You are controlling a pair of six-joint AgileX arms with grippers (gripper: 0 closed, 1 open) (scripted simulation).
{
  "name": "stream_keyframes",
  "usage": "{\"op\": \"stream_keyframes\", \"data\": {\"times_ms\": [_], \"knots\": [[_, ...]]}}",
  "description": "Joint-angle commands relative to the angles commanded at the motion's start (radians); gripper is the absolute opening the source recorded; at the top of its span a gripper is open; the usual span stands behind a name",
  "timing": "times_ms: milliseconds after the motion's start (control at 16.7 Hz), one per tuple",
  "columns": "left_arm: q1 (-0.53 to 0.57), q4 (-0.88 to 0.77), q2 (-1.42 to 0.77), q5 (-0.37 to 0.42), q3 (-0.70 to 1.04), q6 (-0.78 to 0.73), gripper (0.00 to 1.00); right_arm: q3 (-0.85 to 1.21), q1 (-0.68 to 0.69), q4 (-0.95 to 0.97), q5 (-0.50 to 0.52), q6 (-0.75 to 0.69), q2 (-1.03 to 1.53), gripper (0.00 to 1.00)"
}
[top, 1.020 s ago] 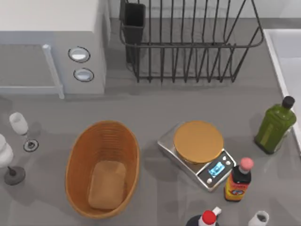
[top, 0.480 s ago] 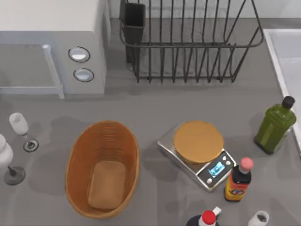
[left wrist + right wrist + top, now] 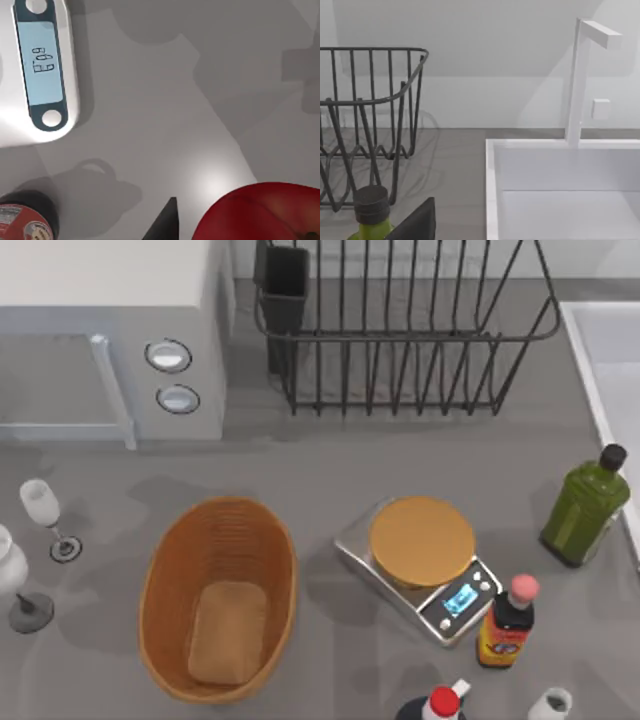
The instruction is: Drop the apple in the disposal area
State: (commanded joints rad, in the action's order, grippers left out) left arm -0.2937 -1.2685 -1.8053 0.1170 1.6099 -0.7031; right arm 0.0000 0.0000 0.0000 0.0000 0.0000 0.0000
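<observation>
Apple (image 3: 260,212) close below the left wrist camera, just beside a dark finger tip (image 3: 165,222), held up off the bench near the scale (image 3: 40,70) display and a red-capped bottle (image 3: 22,220), so toward the bench's front edge, right of the basket (image 3: 165,570). Cannot tell how far the left fingers are open. Left arm judged the nearer; right arm idle by the sink (image 3: 560,175), at the bench's right edge.

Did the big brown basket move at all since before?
No. The basket sits in the same spot in the top view, the same gap left of the kitchen scale, below the microwave.
</observation>
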Motion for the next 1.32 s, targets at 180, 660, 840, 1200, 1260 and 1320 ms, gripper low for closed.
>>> {"op": "stream_keyframes", "data": {"times_ms": [180, 660, 840, 1200, 1260, 1320], "knots": [[0.113, -0.026, -0.030, -0.068, 0.056, 0.181, 0.00, 0.000, 0.000, 0.000, 0.000, 0.000, 0.000, 1.00], [0.573, -0.157, -0.132, -0.281, 0.183, 0.997, 0.00, 0.000, 0.000, 0.000, 0.000, 0.000, 0.000, 1.00], [0.749, -0.227, -0.187, -0.341, 0.207, 1.250, 0.00, 0.000, 0.000, 0.000, 0.000, 0.000, 0.000, 1.00], [1.042, -0.353, -0.238, -0.417, 0.238, 1.515, 0.00, 0.000, 0.000, 0.000, 0.000, 0.000, 0.000, 1.00], [1.076, -0.369, -0.236, -0.424, 0.240, 1.535, 0.00, 0.000, 0.000, 0.000, 0.000, 0.000, 0.000, 1.00], [1.105, -0.384, -0.234, -0.429, 0.240, 1.555, 0.00, 0.000, 0.000, 0.000, 0.000, 0.000, 0.000, 1.00]]}}
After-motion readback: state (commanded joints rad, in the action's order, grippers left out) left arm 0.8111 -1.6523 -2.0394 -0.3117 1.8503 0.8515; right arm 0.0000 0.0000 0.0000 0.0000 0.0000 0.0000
